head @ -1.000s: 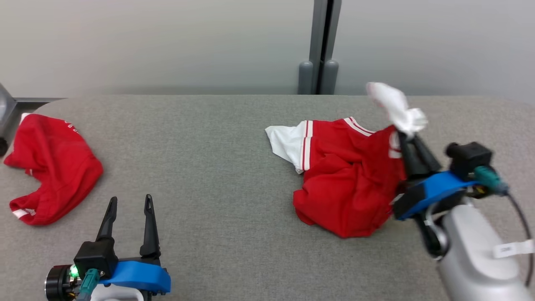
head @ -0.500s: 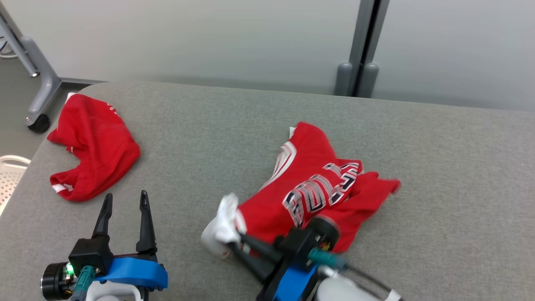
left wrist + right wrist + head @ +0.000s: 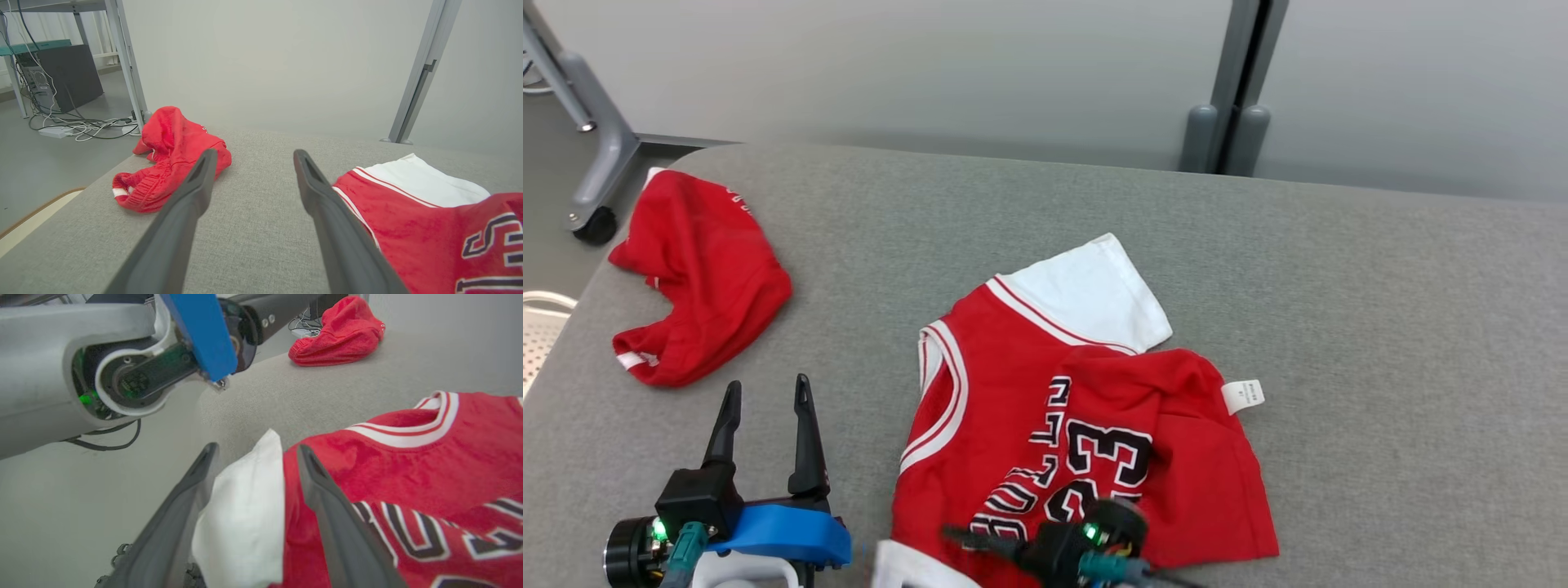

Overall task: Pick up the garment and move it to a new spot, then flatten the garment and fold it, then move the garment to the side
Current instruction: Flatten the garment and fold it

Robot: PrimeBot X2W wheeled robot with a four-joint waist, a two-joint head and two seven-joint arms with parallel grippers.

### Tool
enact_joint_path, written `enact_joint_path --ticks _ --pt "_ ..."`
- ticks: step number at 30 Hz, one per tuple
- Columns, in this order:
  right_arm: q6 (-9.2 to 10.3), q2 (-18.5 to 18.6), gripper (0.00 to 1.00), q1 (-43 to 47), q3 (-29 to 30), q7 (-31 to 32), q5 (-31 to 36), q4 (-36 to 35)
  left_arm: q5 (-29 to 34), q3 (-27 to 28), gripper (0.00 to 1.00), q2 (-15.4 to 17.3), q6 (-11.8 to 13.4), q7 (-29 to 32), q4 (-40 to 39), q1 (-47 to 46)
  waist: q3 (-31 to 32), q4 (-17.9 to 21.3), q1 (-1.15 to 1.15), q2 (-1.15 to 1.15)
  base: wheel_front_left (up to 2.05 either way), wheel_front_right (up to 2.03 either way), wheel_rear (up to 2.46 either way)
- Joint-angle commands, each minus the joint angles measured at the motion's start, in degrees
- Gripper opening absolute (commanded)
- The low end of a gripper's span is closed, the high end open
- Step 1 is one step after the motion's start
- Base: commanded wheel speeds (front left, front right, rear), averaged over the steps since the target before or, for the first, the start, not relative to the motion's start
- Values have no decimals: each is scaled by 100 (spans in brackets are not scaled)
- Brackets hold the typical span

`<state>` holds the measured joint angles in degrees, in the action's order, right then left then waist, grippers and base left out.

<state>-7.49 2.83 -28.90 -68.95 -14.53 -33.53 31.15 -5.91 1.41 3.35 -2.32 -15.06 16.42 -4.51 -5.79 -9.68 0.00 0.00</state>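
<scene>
Across the lower middle of the head view, the red jersey [image 3: 1013, 408] lay on the grey padded table [image 3: 1380, 327], its black-and-white lettering and number facing up. One white sleeve [image 3: 1086, 290] spread flat toward the upper centre of the frame. The right-hand part of the jersey's body was folded over onto itself, and a small white tag [image 3: 1243, 396] stuck out at that fold's upper right edge. The jersey's bottom ran off the lower edge of the frame.

At the lower left of the same view, the left gripper [image 3: 768, 384] pointed up the frame with its two dark fingers apart over bare grey cloth, just left of the jersey and not touching it. Its own wrist view showed the same spread fingers, with the jersey's striped armhole at the right.

From the right wrist view, the right gripper [image 3: 257, 448] also had its fingers standing apart. The other white sleeve [image 3: 245, 522] lay bunched and loose between them, unpinched, with red jersey cloth running off to the right of the frame. The left arm [image 3: 61, 375] filled the upper left of that view.

Near the table's rounded corner, upper left in the head view, a crumpled red garment [image 3: 694, 278] lay well apart from the jersey.
</scene>
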Motion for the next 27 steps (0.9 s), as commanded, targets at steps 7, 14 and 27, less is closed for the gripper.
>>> enact_joint_path --ticks 7,14,27 --pt "-1 187 100 -46 1319 -70 523 -78 -10 92 100 -8 22 -17 -50 43 45 328 0 0 0 0 0" --pt "-1 676 100 -51 2907 -69 992 -344 48 111 100 -12 7 -17 -93 63 62 485 0 0 0 0 0" --pt "-2 984 100 -245 3773 853 1226 598 35 45 100 -32 -41 -16 -39 -38 -26 367 0 0 0 0 0"
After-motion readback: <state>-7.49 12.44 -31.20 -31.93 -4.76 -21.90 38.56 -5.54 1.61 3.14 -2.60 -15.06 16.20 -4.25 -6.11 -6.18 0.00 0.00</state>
